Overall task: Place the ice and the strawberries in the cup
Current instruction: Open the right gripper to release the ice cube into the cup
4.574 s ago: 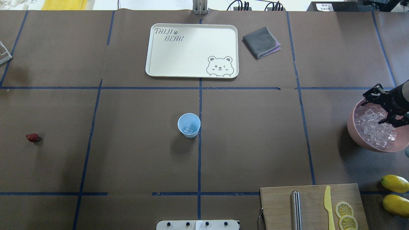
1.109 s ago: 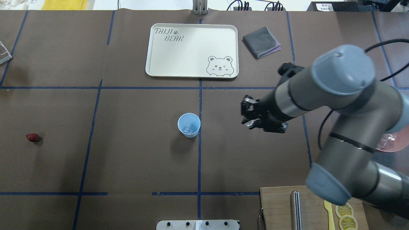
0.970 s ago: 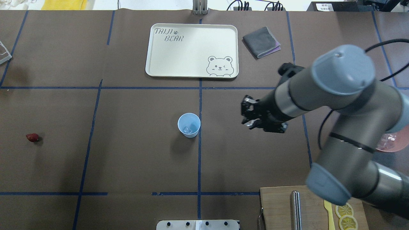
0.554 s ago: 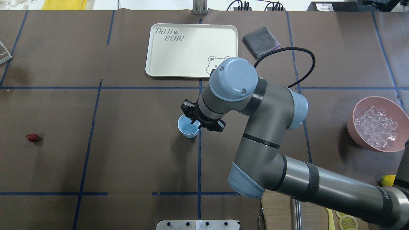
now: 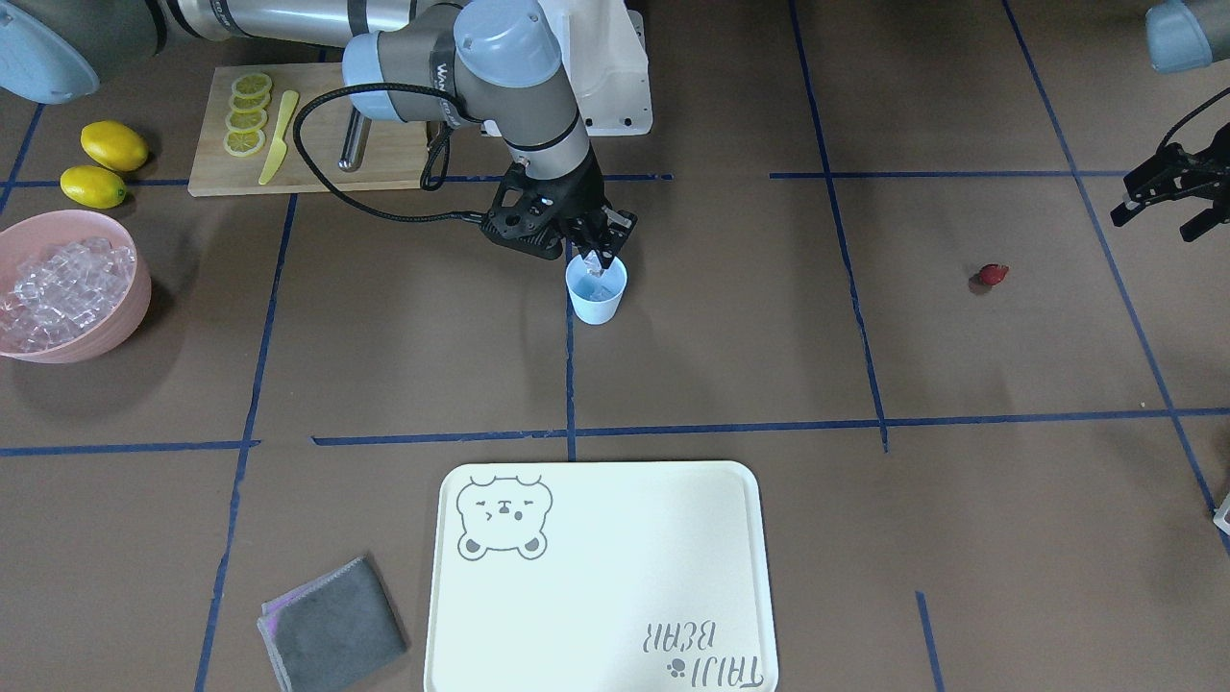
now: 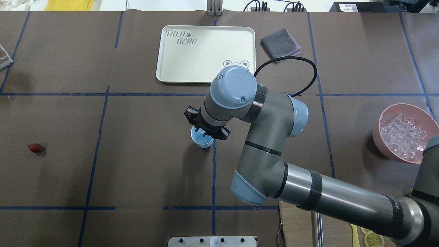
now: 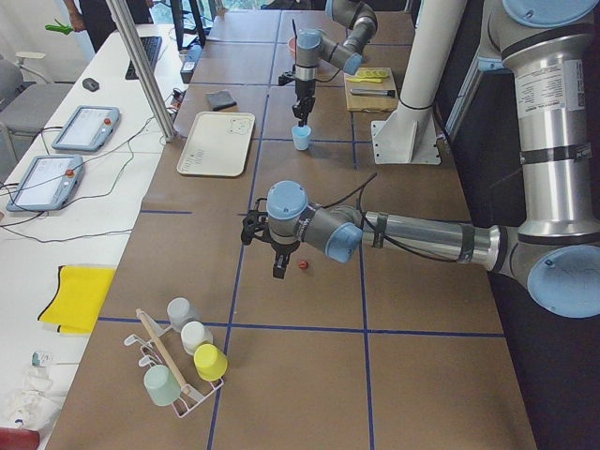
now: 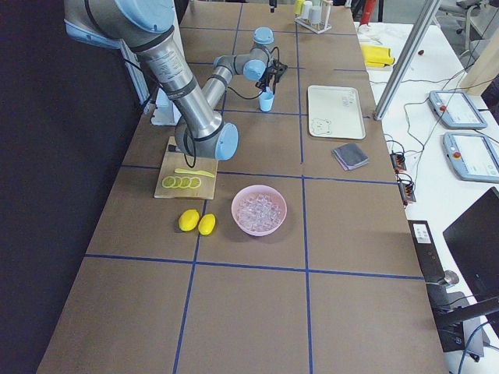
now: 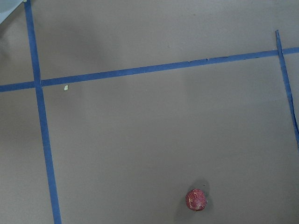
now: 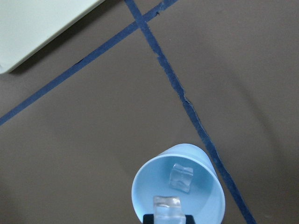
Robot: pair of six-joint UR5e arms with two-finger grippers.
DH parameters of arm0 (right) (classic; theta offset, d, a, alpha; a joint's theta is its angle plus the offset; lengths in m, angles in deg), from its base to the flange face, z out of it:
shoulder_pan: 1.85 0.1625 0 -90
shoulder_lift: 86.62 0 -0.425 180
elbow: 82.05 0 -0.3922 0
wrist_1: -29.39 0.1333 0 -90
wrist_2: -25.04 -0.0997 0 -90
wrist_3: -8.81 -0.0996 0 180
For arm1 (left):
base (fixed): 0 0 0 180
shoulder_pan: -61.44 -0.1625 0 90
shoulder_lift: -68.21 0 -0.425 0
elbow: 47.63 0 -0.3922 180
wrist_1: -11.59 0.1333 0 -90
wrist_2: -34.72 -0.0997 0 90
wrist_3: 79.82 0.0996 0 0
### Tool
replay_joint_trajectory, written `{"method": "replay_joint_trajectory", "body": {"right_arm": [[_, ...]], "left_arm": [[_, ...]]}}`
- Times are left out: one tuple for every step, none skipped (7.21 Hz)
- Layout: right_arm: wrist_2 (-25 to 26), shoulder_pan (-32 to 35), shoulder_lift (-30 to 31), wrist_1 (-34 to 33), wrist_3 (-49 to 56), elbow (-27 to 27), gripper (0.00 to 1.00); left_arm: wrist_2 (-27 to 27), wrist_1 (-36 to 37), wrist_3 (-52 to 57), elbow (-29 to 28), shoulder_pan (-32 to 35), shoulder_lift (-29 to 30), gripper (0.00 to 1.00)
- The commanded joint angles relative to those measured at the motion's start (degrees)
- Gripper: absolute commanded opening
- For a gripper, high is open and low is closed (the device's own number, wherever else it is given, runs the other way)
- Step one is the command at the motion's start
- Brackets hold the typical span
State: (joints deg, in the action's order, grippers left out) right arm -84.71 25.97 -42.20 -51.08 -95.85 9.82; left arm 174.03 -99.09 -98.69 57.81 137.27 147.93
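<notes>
My right hand [image 5: 601,258] has swung over from the bowl [image 5: 106,332] at the frame's left and is now hovering just above the cup [image 5: 597,300] at centre, gripping an ice cube [image 10: 167,207] over the cube [image 10: 181,177] already lying inside. Letting go should come next, I judge. My left hand [image 5: 1165,207] is hanging open at upper right, near the strawberry [image 5: 994,275], which is lying untouched on the table [image 5: 769,384].

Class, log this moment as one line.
right tool: shut on ice cube over cup | cup: loose cube inside | left tool: open | strawberry: on table
</notes>
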Motion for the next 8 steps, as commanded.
{"method": "replay_joint_trajectory", "body": {"right_arm": [[0.0,0.0,0.0,0.1,0.1,0.0,0.99],[0.0,0.0,0.1,0.1,0.1,0.1,0.99],[0.0,0.0,0.2,0.1,0.1,0.3,1.0],[-0.5,1.3,0.5,0.0,0.3,0.8,1.0],[-0.8,2.7,3.5,-0.4,0.4,5.1,1.0],[-2.6,4.9,10.0,-0.1,0.8,11.6,1.0],[-3.8,8.0,14.7,-0.2,1.4,16.1,1.0],[-5.6,11.1,18.8,-0.4,5.7,18.5,1.0]], "left_arm": [[0.0,0.0,0.0,0.0,0.0,0.0,1.0],[0.0,0.0,0.1,-0.1,0.0,0.0,1.0],[0.0,0.0,0.0,-0.1,0.0,0.0,1.0],[-0.1,0.0,0.0,-0.1,0.0,0.0,1.0],[0.0,0.0,0.1,-0.1,-0.1,0.0,1.0],[-0.1,0.0,0.0,-0.2,-0.1,0.0,1.0],[-0.1,0.0,0.0,-0.5,-0.1,-0.1,1.0],[0.0,0.0,0.1,-0.5,0.0,-0.1,1.0]]}}
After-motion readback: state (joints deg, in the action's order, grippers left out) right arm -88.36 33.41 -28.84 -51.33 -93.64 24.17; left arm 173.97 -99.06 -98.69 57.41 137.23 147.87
